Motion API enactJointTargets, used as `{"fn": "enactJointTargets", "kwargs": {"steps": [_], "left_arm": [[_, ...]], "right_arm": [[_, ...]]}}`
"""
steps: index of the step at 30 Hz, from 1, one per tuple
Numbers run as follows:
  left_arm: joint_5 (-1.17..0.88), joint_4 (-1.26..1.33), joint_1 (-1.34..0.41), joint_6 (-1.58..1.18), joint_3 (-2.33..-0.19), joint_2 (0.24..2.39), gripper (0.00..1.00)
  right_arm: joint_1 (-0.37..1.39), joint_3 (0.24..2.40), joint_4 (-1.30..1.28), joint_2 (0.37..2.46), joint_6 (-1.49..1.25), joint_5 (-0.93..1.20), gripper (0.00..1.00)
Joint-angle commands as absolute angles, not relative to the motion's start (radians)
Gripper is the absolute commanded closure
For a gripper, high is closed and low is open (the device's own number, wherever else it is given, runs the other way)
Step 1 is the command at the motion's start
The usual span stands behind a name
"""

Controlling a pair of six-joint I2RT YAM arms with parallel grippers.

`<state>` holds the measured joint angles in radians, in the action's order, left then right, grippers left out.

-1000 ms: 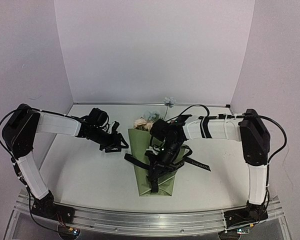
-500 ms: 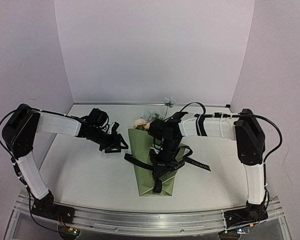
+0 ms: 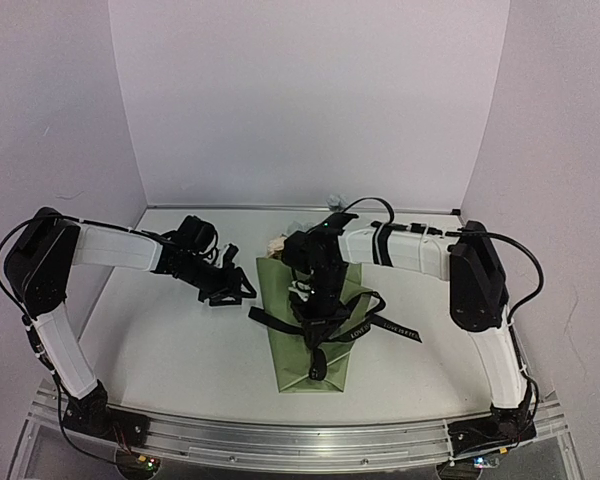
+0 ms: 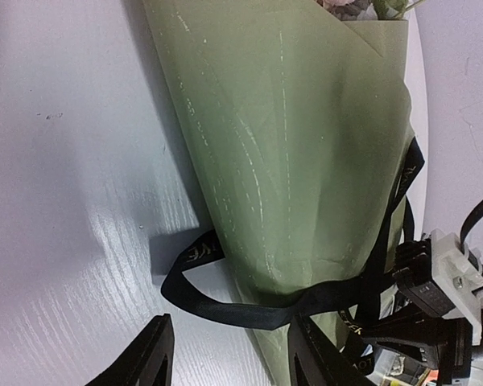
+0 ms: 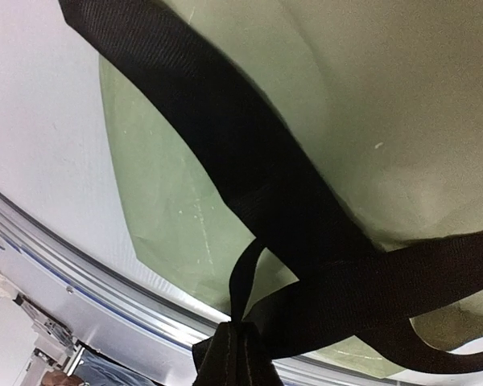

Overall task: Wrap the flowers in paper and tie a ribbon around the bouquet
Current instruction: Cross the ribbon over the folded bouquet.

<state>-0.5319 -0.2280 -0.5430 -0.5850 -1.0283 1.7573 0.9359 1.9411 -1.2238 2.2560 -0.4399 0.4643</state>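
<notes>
Nearest the arm bases: narrow tip of the bouquet [image 3: 285, 350] — a green cone lying flat on the table [image 3: 170, 350], long axis running near-to-far, tip near, wide mouth far.

- the ribbon [image 3: 270, 322] crosses it about mid-length, roughly square to that axis; one tail lies out toward the left fingers, the lettered tail on the opposite side
- right gripper [image 3: 317, 338] sits directly over the cone at that crossing, fingers pinched tight on the ribbon; in the right wrist view the black bands converge to a bunched point at the bottom edge, the fingertips themselves in shot; a short end hangs from the pinch toward the tip
- left gripper [image 3: 230, 292] is off the cone's left flank, just apart from it, fingers about half spread, holding nothing
- in the left wrist view a slack loop of ribbon lies on the table straight ahead of those fingers [image 4: 157, 358], just past the tips; the cone is behind the loop, running across the view
- beyond both sets of fingers, the flowers [image 3: 277, 243] poke out of the wide end, partly hidden by the right arm [image 3: 410, 250]

Judgement: wrapping looks done, tie under way, no finished knot visible; key relation — the free loop is dead ahead of the left fingers and nearest them, and the right fingers are occupied; next move probably left closing on that loop. Risk: a pull across the axis could roll or drag the cone.
</notes>
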Motion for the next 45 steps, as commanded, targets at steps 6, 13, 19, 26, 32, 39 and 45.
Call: {"fn": "enactJointTargets", "kwargs": {"steps": [6, 13, 19, 26, 32, 39, 45], "left_arm": [[-0.539, -0.240, -0.538, -0.594, -1.074, 1.741, 0.51], [-0.542, -0.244, -0.538, -0.598, -1.081, 1.742, 0.52], [-0.549, -0.242, -0.538, -0.604, -1.088, 1.750, 0.53], [-0.555, -0.243, -0.538, -0.609, -1.098, 1.755, 0.53], [-0.583, -0.233, -0.538, -0.617, -1.105, 1.768, 0.55], [-0.620, -0.218, -0.538, -0.626, -1.114, 1.774, 0.56], [-0.627, -0.212, -0.538, -0.630, -1.120, 1.781, 0.58]], "right_arm": [[1.020, 2.074, -1.365, 2.326, -0.341, 0.285, 0.98], [1.038, 2.130, -1.388, 2.368, -0.278, 0.117, 0.98], [1.051, 2.156, -1.364, 2.376, -0.180, -0.013, 1.00], [1.051, 2.141, -1.308, 2.372, -0.081, -0.091, 0.98], [1.051, 2.103, -1.249, 2.335, -0.053, -0.116, 0.76], [1.051, 2.004, -1.190, 2.217, -0.095, -0.059, 0.54], [1.049, 1.979, -1.180, 2.151, -0.151, -0.038, 0.32]]}}
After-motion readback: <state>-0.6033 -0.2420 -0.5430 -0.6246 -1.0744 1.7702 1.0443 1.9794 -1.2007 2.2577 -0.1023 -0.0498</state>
